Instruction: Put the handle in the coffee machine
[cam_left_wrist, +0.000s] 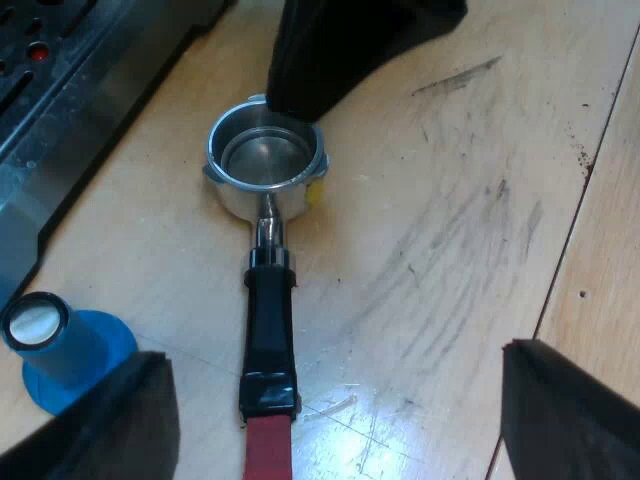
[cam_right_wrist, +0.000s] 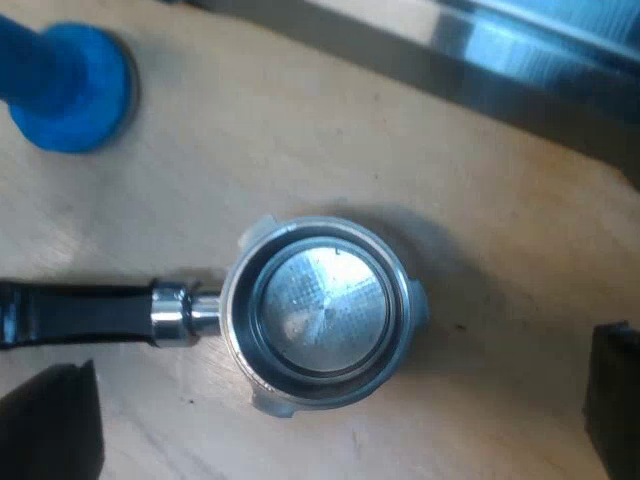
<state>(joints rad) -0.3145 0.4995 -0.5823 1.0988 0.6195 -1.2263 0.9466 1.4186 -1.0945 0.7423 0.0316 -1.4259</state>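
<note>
Your holder (cam_left_wrist: 265, 165) lies loose on the wooden table (cam_left_wrist: 450, 200), cup facing up and empty.

You look down between the fingers of your left gripper (cam_left_wrist: 330, 400), which stand wide apart with the dark handle (cam_left_wrist: 270, 330) and its red end (cam_left_wrist: 268, 450) pointing back between them. The right gripper (cam_left_wrist: 340, 60) hangs over the cup's far rim (whether it touches, you cannot tell). The blue tamper (cam_left_wrist: 60, 345) stands upright near the coffee machine (cam_left_wrist: 70, 90), apart from the handle and just beside one of your fingers.
</note>
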